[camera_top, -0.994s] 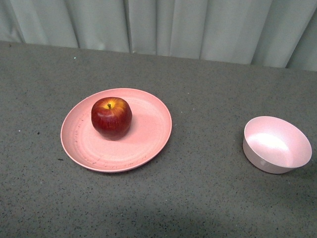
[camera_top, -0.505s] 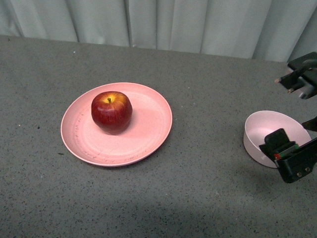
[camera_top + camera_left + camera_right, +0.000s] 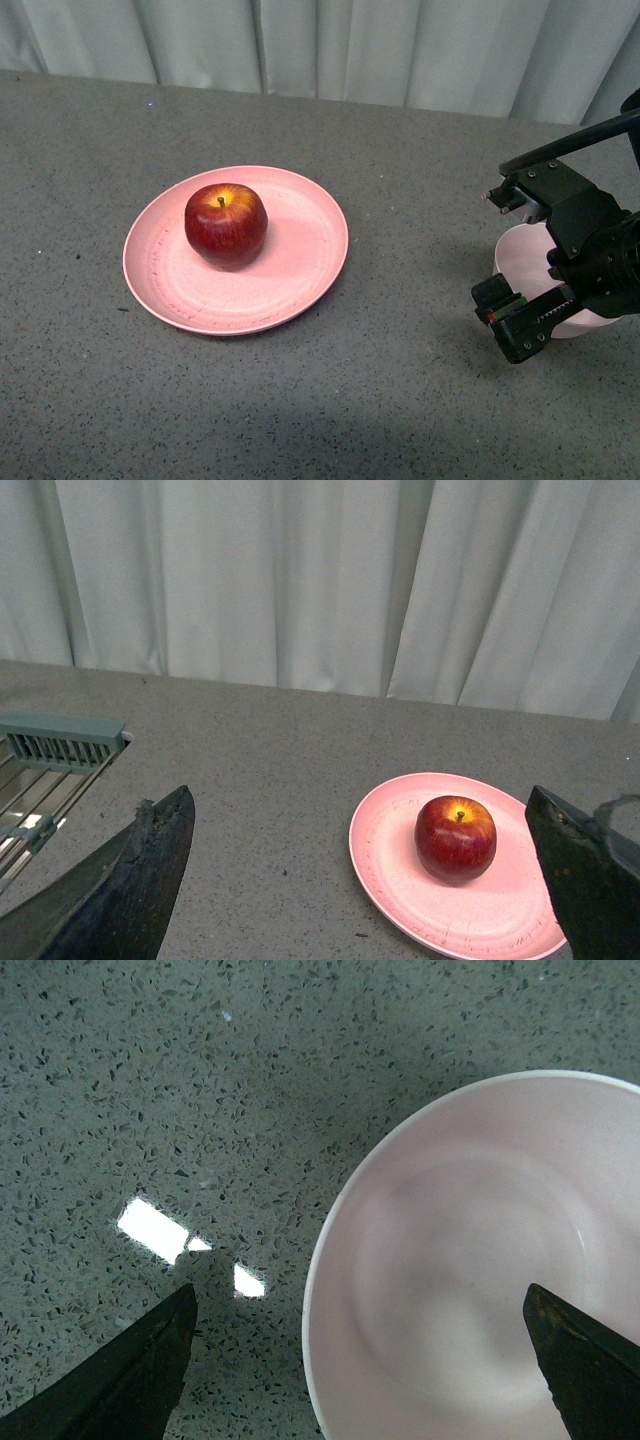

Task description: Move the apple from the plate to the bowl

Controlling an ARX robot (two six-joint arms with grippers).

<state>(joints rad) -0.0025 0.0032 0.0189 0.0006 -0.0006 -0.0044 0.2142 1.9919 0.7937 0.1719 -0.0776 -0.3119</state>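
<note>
The dark red apple sits left of centre on the wide salmon-pink plate, stem up. In the left wrist view the apple and plate lie ahead of my open left gripper, well apart from it; that gripper is out of the front view. The pale pink bowl stands at the right, largely covered by my right arm. My right gripper hangs open over the bowl's left edge. The right wrist view looks straight down into the empty bowl, with the right gripper open above it.
A grey speckled tabletop carries everything, with pale curtains behind. A grey-green rack shows at one side of the left wrist view. Bare table lies between plate and bowl.
My right arm has come into the front view from the right and moved left over the bowl, covering much of it. Apple, plate and bowl have stayed put.
</note>
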